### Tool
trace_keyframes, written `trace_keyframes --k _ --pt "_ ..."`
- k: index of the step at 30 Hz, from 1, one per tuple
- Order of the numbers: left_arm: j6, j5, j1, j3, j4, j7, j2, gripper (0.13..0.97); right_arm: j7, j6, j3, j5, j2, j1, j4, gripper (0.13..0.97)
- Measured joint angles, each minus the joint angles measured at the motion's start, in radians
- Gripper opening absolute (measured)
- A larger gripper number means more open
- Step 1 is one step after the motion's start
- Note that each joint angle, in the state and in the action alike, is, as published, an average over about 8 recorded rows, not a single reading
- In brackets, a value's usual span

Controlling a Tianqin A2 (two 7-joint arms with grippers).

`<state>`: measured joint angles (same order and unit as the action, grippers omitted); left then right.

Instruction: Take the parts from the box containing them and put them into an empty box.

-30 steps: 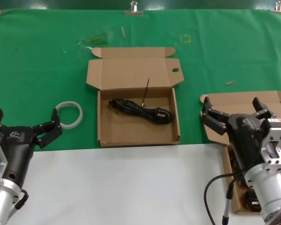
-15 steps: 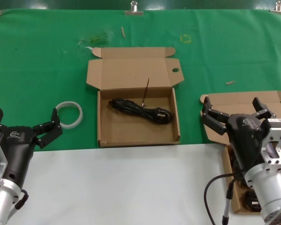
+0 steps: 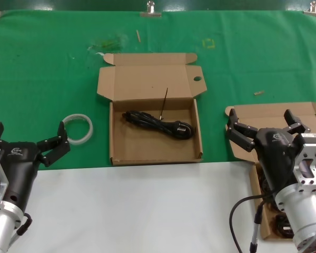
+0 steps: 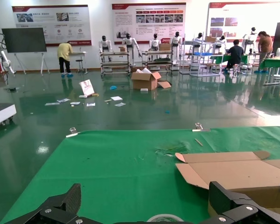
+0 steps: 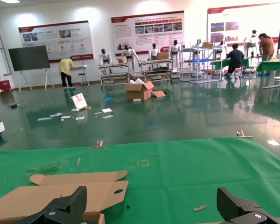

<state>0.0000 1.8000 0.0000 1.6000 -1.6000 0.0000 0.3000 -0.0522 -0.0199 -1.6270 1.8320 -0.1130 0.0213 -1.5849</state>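
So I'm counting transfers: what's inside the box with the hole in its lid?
One coiled black cord lies in the holed box, beside a thin dark stick. Nothing else shows.

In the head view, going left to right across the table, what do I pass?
Left pincer → white translucent ring → open box with the round hole in its lid, one black power cord inside → right pincer, over the box at the right edge.

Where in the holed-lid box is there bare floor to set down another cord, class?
In the holed-lid box, the cord lies diagonally across the back. The bare strip along the front wall is free, widest at the front left corner. The back right, near the plug, is crowded.
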Motion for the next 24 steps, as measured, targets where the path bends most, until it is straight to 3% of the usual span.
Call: trace_keyframes --k 24 --pt "0.000 0.000 0.000 0.000 0.000 0.000 0.000 0.965 0.000 0.000 0.000 0.000 0.000 0.000 0.000 0.966"
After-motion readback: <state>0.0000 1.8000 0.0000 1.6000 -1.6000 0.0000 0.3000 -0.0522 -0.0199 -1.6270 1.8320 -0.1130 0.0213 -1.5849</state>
